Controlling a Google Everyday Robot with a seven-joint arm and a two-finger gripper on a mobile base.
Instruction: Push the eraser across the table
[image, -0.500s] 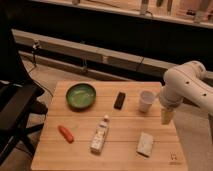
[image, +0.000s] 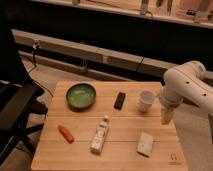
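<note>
My gripper (image: 166, 116) hangs at the right of the frame, over the right edge of the table (image: 125, 125); whether it is open or closed I cannot tell. The eraser (image: 119, 100) lies flat in the upper middle of the table, well apart from me, with the cup (image: 145, 100) standing between us. That is my main worry: coming straight in from the right, I would likely clip the cup first and tip it, since it looks light. A push leftward could run the eraser into the bowl (image: 81, 95). Struck off-centre, the small block may spin rather than slide. The eraser is black, oblong, round-edged; the cup white and tapered; the bowl green and round; the table pale planked wood, smooth-looking
</note>
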